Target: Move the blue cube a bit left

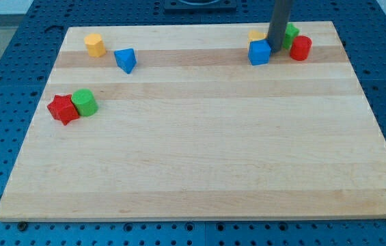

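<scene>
**Blue cube to be nudged left**

While my tip (275,46) is set just right of the blue cube (259,52), near the board's (199,171) top right corner, nothing is held; a bare rod is all that is seen. A slow, short push left is needed. The yellow block (255,35) behind should be missed.

blue cube (259,52), upright, view's top right

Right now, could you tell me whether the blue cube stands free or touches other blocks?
Cannot tell: my tip sits at the blue cube's upper right, and the cube itself hides any gap to the yellow block.
</scene>
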You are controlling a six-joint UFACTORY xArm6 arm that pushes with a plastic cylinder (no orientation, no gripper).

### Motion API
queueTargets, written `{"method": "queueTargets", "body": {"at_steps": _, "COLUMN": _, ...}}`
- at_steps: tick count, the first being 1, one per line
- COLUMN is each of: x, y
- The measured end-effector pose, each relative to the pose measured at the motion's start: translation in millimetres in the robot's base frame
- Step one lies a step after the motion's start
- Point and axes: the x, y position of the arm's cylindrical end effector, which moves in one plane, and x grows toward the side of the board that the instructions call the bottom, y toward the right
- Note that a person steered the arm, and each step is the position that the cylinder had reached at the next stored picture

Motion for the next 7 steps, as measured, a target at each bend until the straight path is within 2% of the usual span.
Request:
{"method": "queueTargets", "body": {"at_steps": 3, "x": 97, "y": -61}}
{"method": "queueTargets", "body": {"at_steps": 4, "x": 109, "y": -64}}
{"method": "queueTargets", "body": {"at_steps": 5, "x": 68, "y": -30}}
{"method": "queueTargets", "body": {"at_steps": 7, "x": 51, "y": -30}}
